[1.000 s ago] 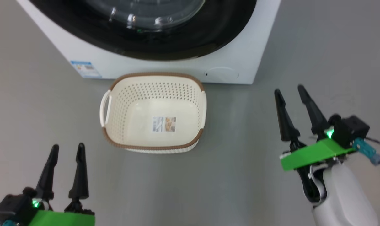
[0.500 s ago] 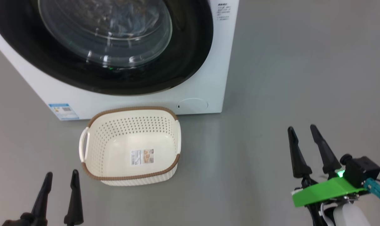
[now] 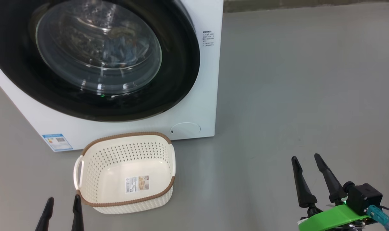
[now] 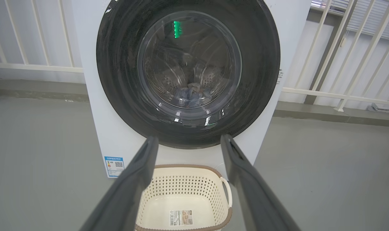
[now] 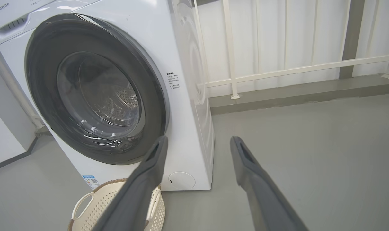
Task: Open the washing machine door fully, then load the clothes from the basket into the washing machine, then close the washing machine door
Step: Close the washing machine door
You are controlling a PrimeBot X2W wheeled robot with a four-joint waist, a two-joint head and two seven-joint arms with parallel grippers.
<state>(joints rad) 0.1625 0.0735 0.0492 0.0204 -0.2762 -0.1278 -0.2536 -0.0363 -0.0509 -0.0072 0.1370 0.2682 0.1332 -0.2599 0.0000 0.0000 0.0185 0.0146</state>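
The basket (image 3: 125, 134) is laid with its long axis parallel to the shut washing machine door (image 3: 94, 61). The left pincer (image 3: 63, 199) and right pincer (image 3: 305, 157) are held open.

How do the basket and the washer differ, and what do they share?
The basket is empty but for a label; the washer holds bluish clothes. The basket is open-topped; the washer's door is shut. The basket is small and cream; the washer is big and white. Both stand on the grey floor.
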